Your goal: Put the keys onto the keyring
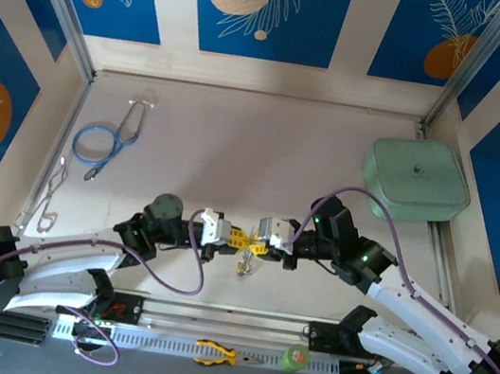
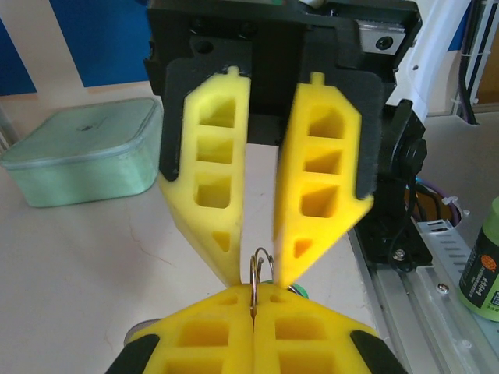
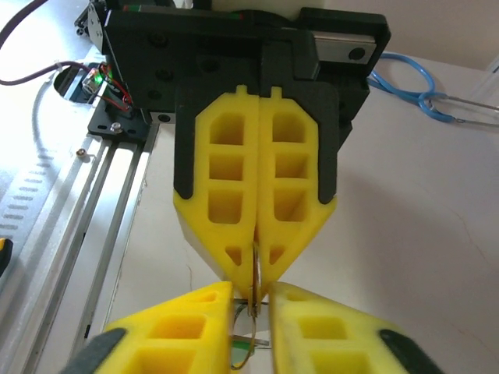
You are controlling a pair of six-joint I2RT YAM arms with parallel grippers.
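1. Left gripper (image 2: 253,302): the fingers are pressed together. They pinch one thin metal ring of the keyring (image 2: 254,274) edge-on at the very tips, and the ring stands upright above them.
2. Right gripper (image 3: 251,302): the fingers are slightly parted, one on each side of that ring and tip to tip with the left gripper. Whether they touch the ring cannot be told.
3. Just below the meeting tips a green patch shows, judged to be the green key (image 3: 243,343). The yellow key cannot be made out.
4. Handling, as a judgement:
   - The ring is light, stiff, springy and smooth, so it is likely to twist or slip in a tip pinch. Grip it across its flat faces and leave the split end free.
   - The strap is soft and gives no support.
   - The keys are tiny. Take each one by its plastic head and keep the hole exposed.
5. Outward: the table (image 1: 237,147) lies beneath both grippers. A mint-green container (image 1: 417,180) sits well beyond the right gripper.
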